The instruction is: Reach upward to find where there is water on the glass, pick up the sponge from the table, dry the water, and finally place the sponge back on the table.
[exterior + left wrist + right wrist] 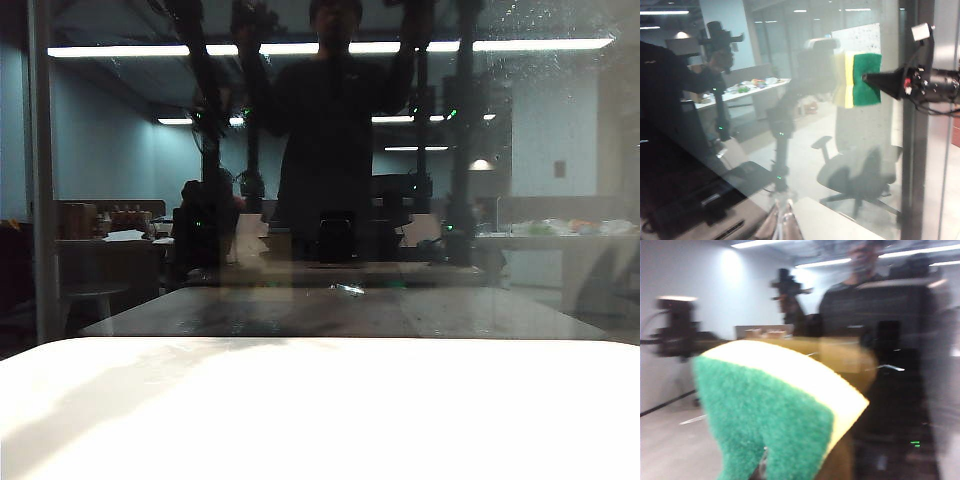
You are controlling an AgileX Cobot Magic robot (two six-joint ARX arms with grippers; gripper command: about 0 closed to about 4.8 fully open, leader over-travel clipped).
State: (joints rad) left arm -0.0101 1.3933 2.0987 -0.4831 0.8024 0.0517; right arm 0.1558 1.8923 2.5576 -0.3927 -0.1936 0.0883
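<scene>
The right claw is clamped on the sponge, holding it up off the tabletop with the yellow foam face pressed to the glass, probably so the soft side soaks up the water misted near the pane's top. The left claw is closed and empty; that arm looks parked purely so its camera can watch the wipe.

An office chair stands on the pale floor beyond the pane. Farther back, a long desk carries small colourful clutter. Ceiling light strips glow overhead.
</scene>
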